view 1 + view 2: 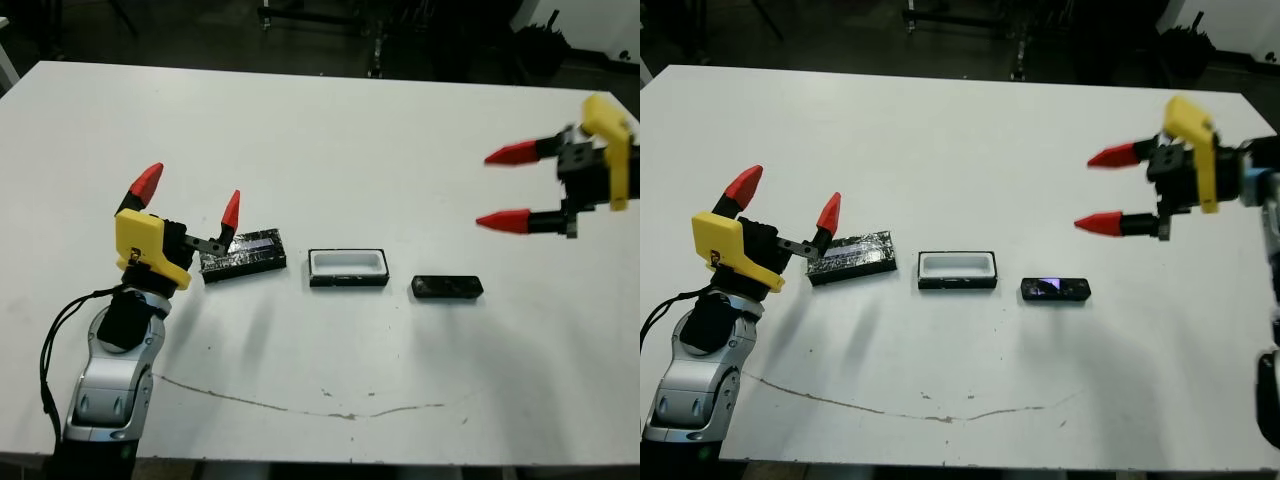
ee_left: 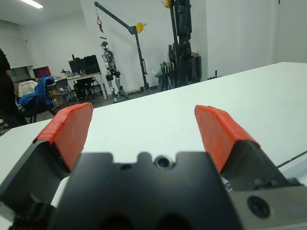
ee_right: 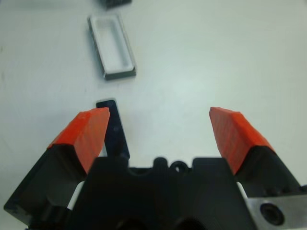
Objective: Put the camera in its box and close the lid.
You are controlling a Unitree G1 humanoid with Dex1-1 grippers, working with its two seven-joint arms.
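Tabletop (image 1: pixel 330 150): white, thin crack near front edge
Row: lid (image 1: pixel 243 254), box (image 1: pixel 347 268), camera (image 1: pixel 447 287)
Fingers: both grippers spread, empty
Room: dim beyond

We see lid (image 1: pixel 850 257), box (image 1: pixel 957 270) and camera (image 1: pixel 1055 290) in a row on the white table (image 1: pixel 970 150), each apart | our left gripper (image 1: pixel 786 212) spread wide, one fingertip just beside the lid | our right gripper (image 1: pixel 1110 190) spread wide, raised beyond the camera | box uncovered, white lining showing.
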